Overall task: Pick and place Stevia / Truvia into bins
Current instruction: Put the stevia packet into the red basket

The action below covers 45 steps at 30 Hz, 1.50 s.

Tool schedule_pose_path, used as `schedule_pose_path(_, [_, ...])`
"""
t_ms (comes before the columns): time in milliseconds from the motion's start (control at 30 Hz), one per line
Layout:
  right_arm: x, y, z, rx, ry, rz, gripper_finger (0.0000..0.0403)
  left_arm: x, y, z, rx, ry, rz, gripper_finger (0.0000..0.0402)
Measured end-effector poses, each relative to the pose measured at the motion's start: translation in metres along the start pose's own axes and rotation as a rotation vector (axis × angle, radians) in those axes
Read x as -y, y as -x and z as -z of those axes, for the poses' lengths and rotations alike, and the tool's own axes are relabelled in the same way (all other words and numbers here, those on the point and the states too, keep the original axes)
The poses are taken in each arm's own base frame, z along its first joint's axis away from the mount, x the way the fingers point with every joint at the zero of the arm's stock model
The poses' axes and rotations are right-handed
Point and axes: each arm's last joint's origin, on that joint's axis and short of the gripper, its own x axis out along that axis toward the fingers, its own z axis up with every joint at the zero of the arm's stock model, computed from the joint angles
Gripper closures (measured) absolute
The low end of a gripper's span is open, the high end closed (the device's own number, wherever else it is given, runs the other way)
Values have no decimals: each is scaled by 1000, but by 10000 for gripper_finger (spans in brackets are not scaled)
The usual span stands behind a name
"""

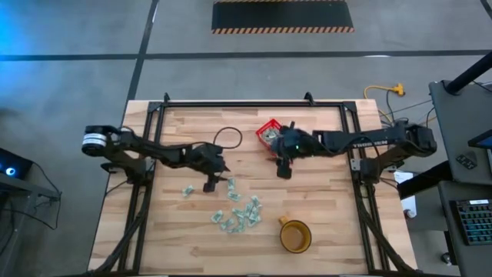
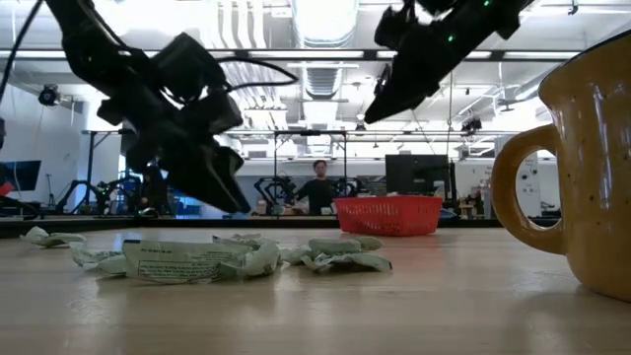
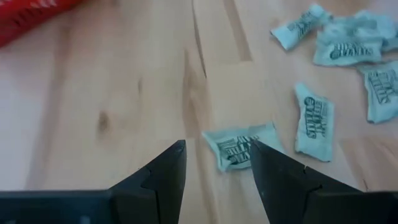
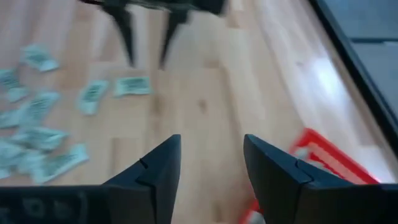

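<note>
Several pale green and white Stevia sachets (image 1: 237, 213) lie flat and scattered on the wooden table; in the low view they form a crumpled cluster (image 2: 197, 258). My left gripper (image 1: 211, 181) is open and hovers just above the table at the cluster's far-left edge (image 2: 229, 197). One sachet (image 3: 238, 147) lies just ahead of its fingertips (image 3: 214, 155). The red basket (image 1: 268, 132) stands at the far middle of the table and holds some sachets. My right gripper (image 1: 283, 166) is open, raised above the table near the basket (image 4: 329, 163), and holds nothing (image 4: 211, 149).
An amber-brown cup (image 1: 295, 236) stands near the table's near edge, right of the sachets. A black cable loop (image 1: 228, 138) lies just left of the basket. One stray sachet (image 1: 187, 190) lies left of the cluster. Bare wood lies between the two grippers.
</note>
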Motion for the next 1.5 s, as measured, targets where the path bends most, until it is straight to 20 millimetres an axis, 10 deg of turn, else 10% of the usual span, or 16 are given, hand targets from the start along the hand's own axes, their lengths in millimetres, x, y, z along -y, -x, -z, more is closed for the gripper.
schedule_pose_path(533, [-64,3,15,-31,64,-101,261,-3,-26,2,-59,15,71,240])
schedule_pose_path(1133, [-71,-2,42,-100,30,-72,276,-4,-30,-3,-58,7,73,391])
schedule_pose_path(1500, [-70,-3,47,-115,53,-71,282,-15,-31,-32,14,-43,-120,396])
